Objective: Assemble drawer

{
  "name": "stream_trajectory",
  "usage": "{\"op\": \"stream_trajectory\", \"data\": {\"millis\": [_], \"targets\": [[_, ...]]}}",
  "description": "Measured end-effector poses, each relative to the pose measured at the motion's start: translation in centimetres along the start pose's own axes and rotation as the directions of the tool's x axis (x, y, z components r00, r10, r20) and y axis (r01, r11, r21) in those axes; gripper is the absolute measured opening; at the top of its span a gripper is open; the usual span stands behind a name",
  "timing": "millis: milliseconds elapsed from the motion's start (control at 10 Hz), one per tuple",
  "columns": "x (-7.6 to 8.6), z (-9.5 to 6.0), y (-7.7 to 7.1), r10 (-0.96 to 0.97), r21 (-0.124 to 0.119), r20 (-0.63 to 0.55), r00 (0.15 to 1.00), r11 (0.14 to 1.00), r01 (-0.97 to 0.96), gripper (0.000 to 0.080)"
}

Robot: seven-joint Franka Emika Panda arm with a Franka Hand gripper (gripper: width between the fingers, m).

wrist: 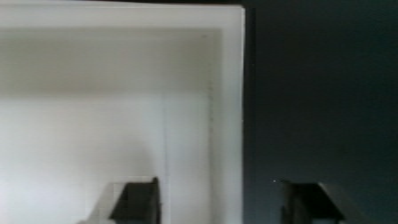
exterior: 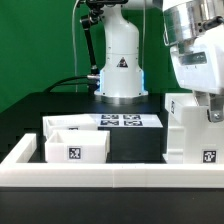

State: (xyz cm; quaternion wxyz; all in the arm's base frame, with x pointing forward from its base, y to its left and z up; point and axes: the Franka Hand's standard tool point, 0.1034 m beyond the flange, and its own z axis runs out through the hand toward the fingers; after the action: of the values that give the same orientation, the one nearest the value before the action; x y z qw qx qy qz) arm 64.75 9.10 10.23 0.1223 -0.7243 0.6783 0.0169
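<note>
Robotics laboratory, bench-top test cell. A black table (exterior: 55, 108) is fenced by a low white border rail (exterior: 110, 175) and backed by a plain green screen (exterior: 40, 50), with no household or shop fittings in sight. A white robot arm (exterior: 120, 60) stands at the table's far side, with a black warning triangle (exterior: 121, 66) on its base. Printed black-and-white square tags cover the marker board (exterior: 125, 122) lying flat on the table. The same tags mark the white plastic parts: two low trays (exterior: 85, 148) and a tall case (exterior: 195, 130).
</note>
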Motion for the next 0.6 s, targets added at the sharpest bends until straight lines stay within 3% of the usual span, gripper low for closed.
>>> {"op": "stream_trajectory", "data": {"millis": [100, 200, 300, 400, 500, 600], "targets": [[0.0, -0.3, -0.1, -0.035, 0.001, 0.001, 0.999, 0.999, 0.035, 0.0458], [-0.1, -0.6, 0.0, -0.071, -0.003, 0.005, 0.997, 0.997, 0.071, 0.0580], [-0.3, -1.3, -0.2, -0.111, 0.000, 0.007, 0.994, 0.994, 0.111, 0.0635], [-0.4, -1.8, -0.1, -0.169, -0.006, 0.011, 0.986, 0.986, 0.169, 0.0635], [-0.8, -2.7, 0.2, -0.224, -0.027, 0.027, 0.974, 0.974, 0.225, 0.0647], [-0.9, -3.6, 0.3, -0.276, -0.029, 0.034, 0.961, 0.960, 0.277, 0.0647]]}}
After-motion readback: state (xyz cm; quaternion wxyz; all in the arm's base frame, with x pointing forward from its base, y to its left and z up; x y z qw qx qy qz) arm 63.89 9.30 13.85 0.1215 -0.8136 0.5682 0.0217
